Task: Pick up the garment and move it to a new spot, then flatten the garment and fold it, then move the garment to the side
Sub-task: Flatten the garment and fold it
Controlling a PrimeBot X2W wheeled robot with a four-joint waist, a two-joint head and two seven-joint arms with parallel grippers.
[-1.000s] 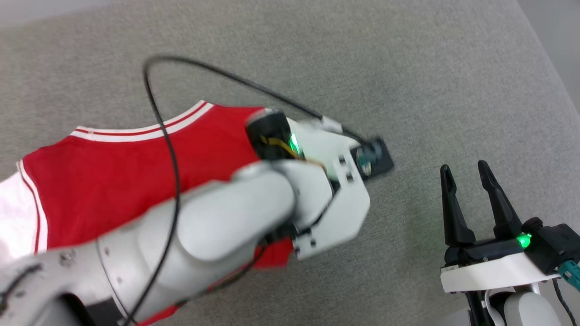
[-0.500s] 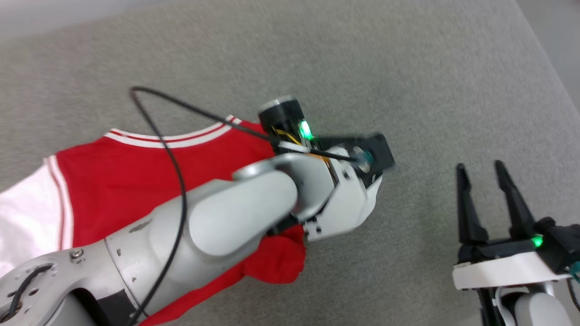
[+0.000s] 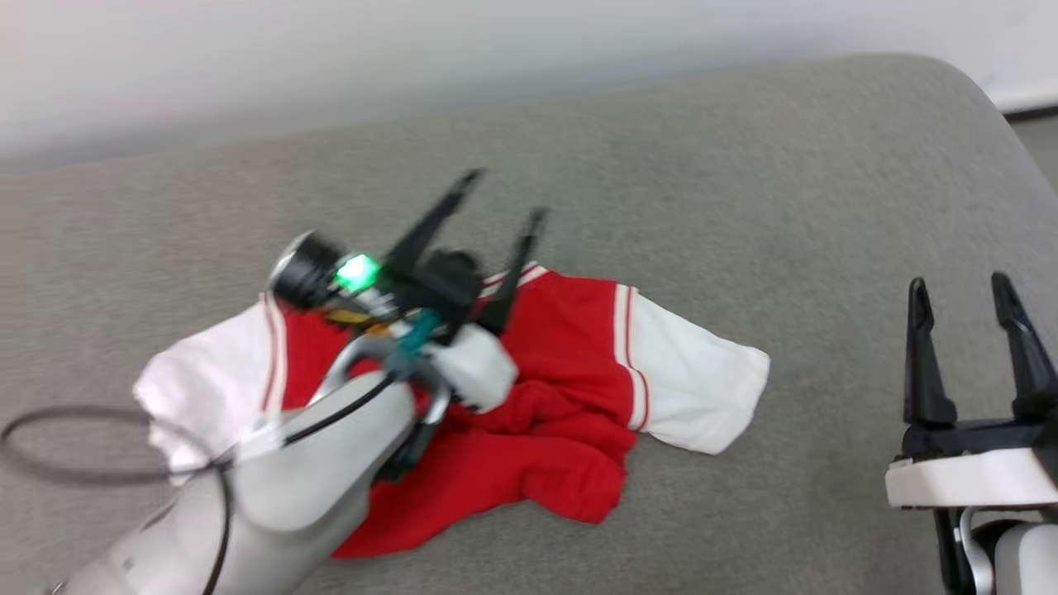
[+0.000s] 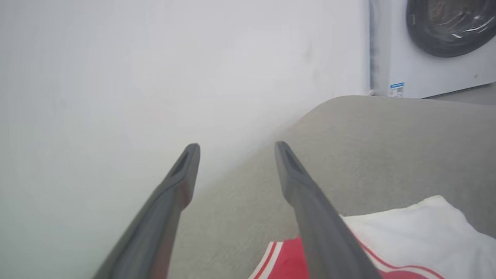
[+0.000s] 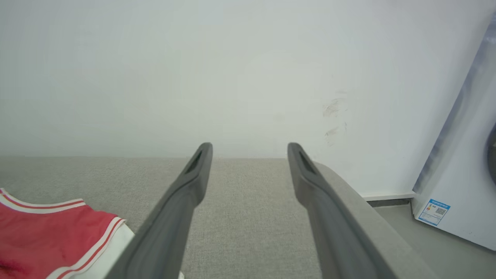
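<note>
Just below my left gripper (image 3: 504, 195), spread wide and empty, the crumpled red jersey T-shirt (image 3: 570, 355) lies stretched left to right on grey upholstery (image 3: 744, 165); my right gripper (image 3: 959, 283), also wide and empty, sits well apart.

Garment (image 3: 562, 388): one
Tools: two, left tool (image 3: 504, 194) and right tool (image 3: 959, 283)
Washing machine (image 4: 438, 58): one

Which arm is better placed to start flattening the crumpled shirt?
Probably the left: the left gripper, open, hangs right over the garment; the right gripper, also open, sits off to the side over bare grey cushion, apart from the white sleeve.
</note>
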